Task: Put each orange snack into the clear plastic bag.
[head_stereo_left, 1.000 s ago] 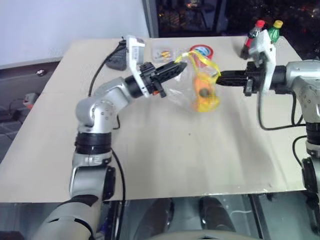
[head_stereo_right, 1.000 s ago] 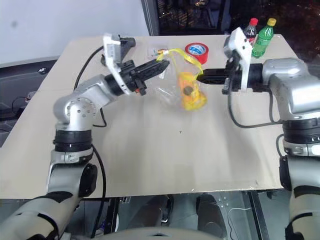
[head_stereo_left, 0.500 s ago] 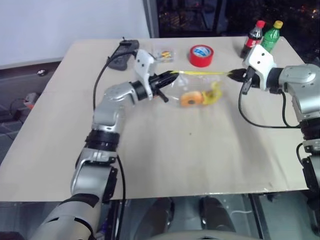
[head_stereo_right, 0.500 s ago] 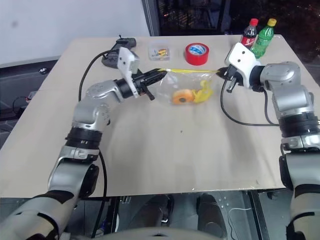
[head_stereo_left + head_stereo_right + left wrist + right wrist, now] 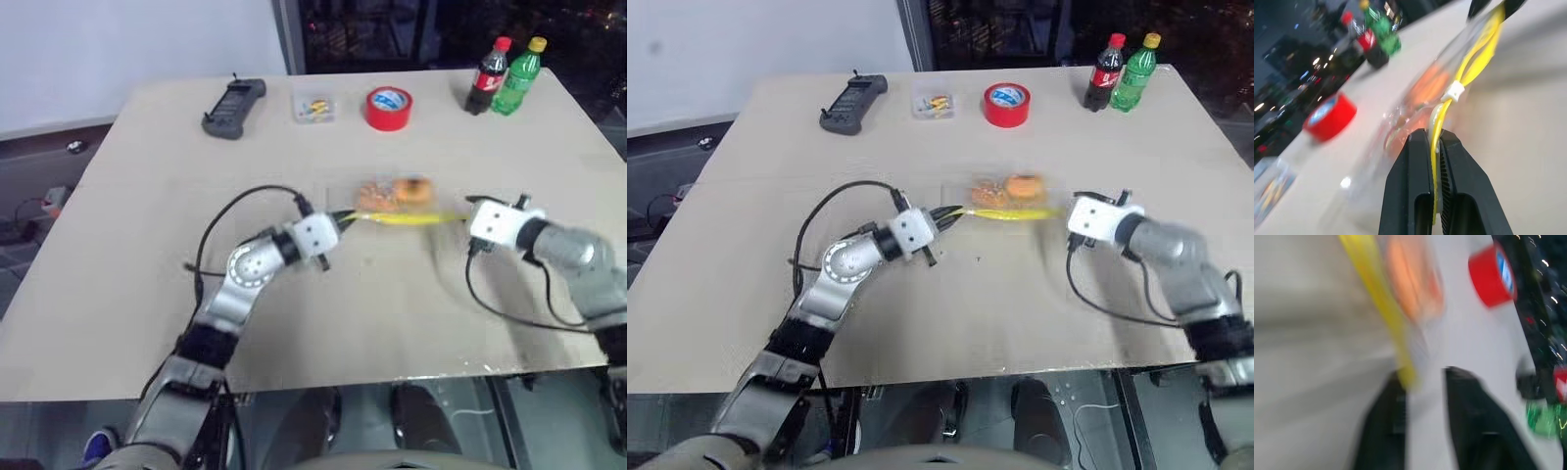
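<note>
The bag (image 5: 1004, 196) is moving just over the table (image 5: 950, 313) with both snacks (image 5: 1006, 188) inside, its yellow strip (image 5: 402, 218) stretching between the grippers. The left gripper (image 5: 1435, 147), at the bag's 9 o'clock, is pinching the strip's end tight. The right gripper (image 5: 1422, 377), at 3 o'clock, is standing with its fingers parted beside the strip's other end. At the table's far edge are sitting a tape roll (image 5: 1006, 104), two bottles (image 5: 1120, 71), a small box (image 5: 933, 104) and a black device (image 5: 851, 102).
</note>
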`<act>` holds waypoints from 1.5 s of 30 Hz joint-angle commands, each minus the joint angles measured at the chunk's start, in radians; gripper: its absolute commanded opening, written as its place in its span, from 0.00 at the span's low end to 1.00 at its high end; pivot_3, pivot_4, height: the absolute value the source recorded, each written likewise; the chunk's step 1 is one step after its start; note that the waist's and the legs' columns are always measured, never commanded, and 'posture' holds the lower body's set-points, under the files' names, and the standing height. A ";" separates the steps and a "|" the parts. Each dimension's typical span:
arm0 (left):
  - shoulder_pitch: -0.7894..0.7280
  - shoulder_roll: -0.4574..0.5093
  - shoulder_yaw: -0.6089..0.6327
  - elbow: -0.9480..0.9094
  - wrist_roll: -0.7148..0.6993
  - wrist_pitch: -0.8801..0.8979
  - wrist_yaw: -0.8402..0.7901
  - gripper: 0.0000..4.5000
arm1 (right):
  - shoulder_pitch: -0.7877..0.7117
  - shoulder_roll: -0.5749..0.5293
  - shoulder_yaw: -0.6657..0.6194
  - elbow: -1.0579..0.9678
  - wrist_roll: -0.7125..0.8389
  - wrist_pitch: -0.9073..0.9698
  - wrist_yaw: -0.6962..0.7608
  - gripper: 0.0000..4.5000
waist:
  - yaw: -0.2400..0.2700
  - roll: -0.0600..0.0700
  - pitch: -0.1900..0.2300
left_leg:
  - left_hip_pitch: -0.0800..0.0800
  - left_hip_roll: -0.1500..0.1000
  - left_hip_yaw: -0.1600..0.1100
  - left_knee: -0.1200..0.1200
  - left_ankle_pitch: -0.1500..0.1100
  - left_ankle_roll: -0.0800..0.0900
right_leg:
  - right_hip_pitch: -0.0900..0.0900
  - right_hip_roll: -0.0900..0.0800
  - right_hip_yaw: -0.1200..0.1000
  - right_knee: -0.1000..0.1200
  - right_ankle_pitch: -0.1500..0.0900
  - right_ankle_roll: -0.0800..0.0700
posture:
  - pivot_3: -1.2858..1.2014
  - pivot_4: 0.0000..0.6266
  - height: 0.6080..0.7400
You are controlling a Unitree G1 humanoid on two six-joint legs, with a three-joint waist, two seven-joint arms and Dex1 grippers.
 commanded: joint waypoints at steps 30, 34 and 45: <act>0.032 -0.004 -0.013 -0.229 0.134 0.108 0.085 0.00 | -0.148 0.244 0.246 -0.341 -0.201 0.054 0.074 0.36 | 0.001 0.000 0.000 | 0.018 0.002 -0.005 -0.003 -0.001 0.001 | 0.024 0.006 -0.005 -0.015 0.003 0.003 | 0.52 0.24 1.00; 0.036 -0.002 -0.011 -0.239 0.130 0.115 0.082 0.00 | -0.138 0.237 0.241 -0.344 -0.203 0.052 0.078 0.36 | 0.001 0.000 0.000 | 0.018 0.002 -0.005 -0.003 -0.001 0.001 | 0.024 0.006 -0.005 -0.015 0.003 0.003 | 0.52 0.24 1.00; 0.033 0.007 -0.010 -0.234 0.126 0.113 0.075 0.00 | -0.130 0.238 0.226 -0.357 -0.200 0.068 0.082 0.36 | 0.002 0.000 0.000 | 0.018 0.002 -0.005 -0.003 -0.001 0.001 | 0.024 0.006 -0.005 -0.015 0.003 0.003 | 0.52 0.24 1.00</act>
